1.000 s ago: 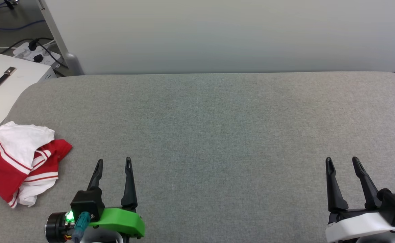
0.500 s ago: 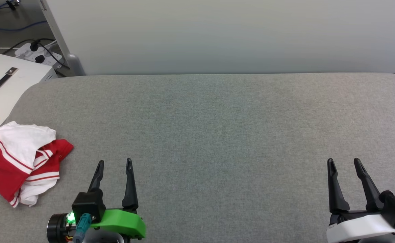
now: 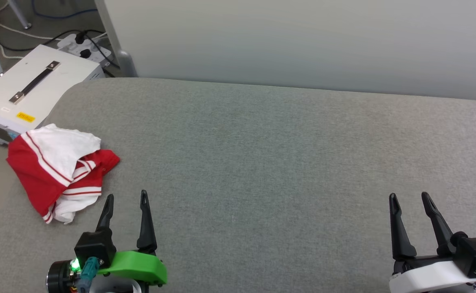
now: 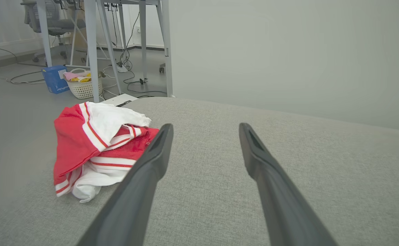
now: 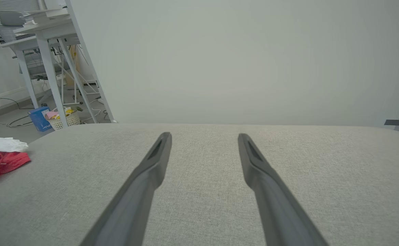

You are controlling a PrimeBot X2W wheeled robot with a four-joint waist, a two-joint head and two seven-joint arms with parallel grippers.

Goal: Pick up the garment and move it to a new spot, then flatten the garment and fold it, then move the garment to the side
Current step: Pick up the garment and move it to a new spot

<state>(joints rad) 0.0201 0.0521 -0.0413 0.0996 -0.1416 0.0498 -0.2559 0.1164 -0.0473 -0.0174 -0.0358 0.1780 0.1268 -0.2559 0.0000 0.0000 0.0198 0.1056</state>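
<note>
The garment (image 3: 58, 171) lies crumpled in a red-and-white heap at the left end of the grey padded surface (image 3: 270, 154), close to its edge. The left gripper (image 3: 126, 195) is near the heap, on its right, with its 2 fingers spread and holding nothing. The right gripper (image 3: 409, 195), well apart toward the other end, is likewise spread and empty.

L hand (image 3: 126, 195), R hand (image 3: 408, 195): open, empty
</note>
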